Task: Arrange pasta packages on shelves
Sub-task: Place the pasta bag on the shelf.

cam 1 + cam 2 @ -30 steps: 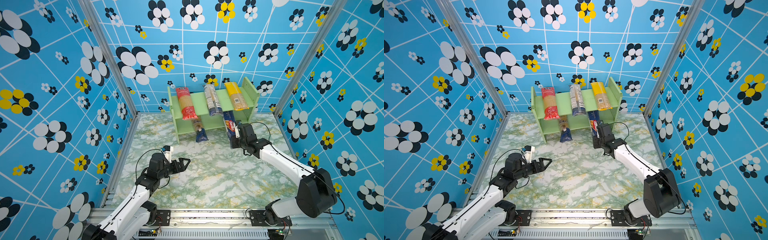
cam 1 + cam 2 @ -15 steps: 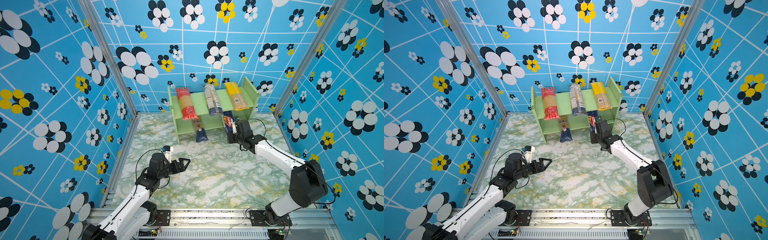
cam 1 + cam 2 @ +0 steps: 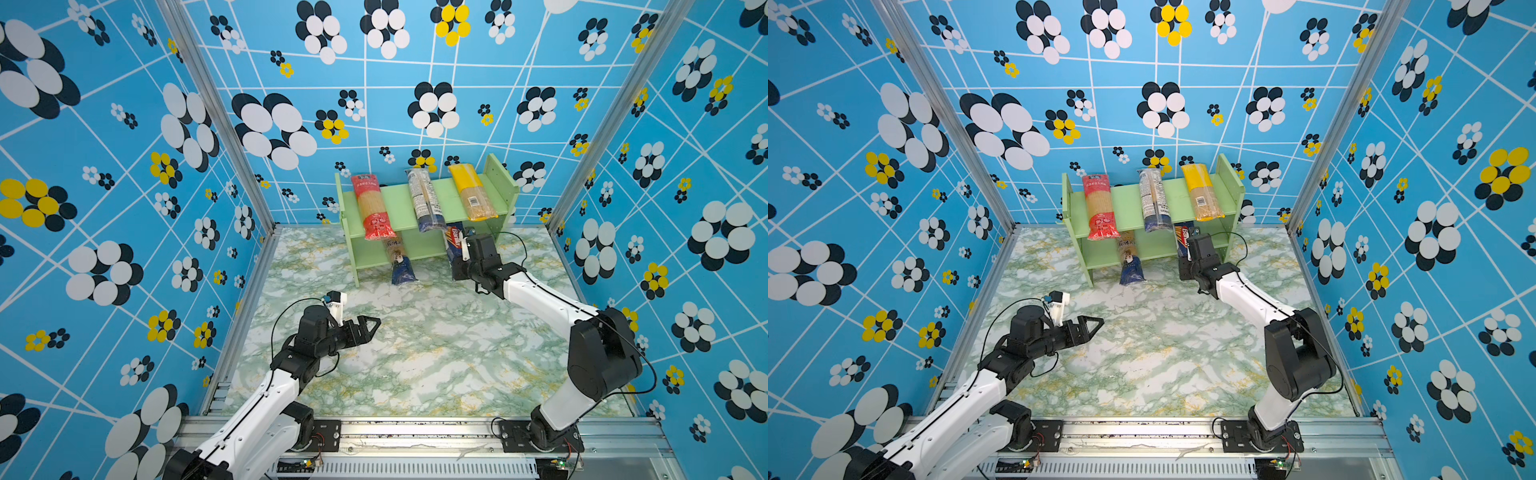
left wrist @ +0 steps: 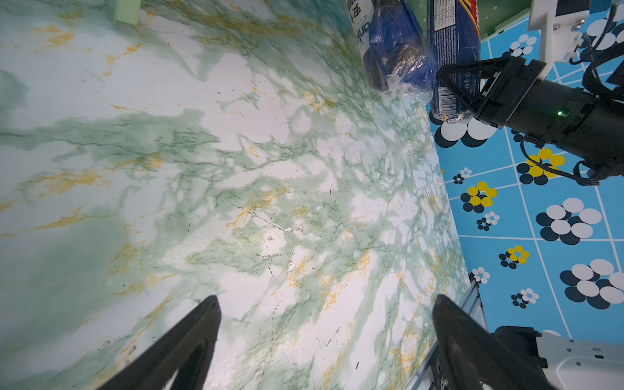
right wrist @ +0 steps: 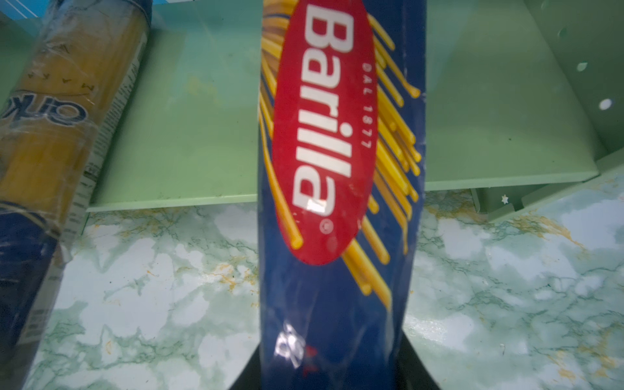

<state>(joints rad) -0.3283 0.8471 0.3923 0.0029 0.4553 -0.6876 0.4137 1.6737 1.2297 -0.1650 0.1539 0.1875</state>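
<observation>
The pale green shelves [image 3: 397,203] [image 3: 1127,203] stand at the back of the table. On the top tier lie a red pack [image 3: 371,208], a clear pack [image 3: 424,201] and a yellow pack [image 3: 473,195]. A brownish pack with a dark blue end [image 3: 401,266] [image 4: 395,50] sticks out of the lower tier [image 5: 189,135]. My right gripper [image 3: 460,264] [image 5: 329,364] is shut on the near end of the dark blue Barilla pack [image 5: 337,169] [image 3: 1183,241], whose far end reaches over the lower tier. My left gripper [image 3: 372,322] [image 4: 326,304] hangs open and empty over the table.
The shelf's right side panel [image 5: 567,84] stands close beside the Barilla pack, and the brownish pack [image 5: 57,101] lies on its other side. Blue flowered walls [image 3: 124,208] close in three sides. A metal rail [image 3: 415,432] runs along the table's front edge.
My right arm has reached toward the shelves, carrying the Barilla pack farther in over the lower tier. The left arm has not moved.
</observation>
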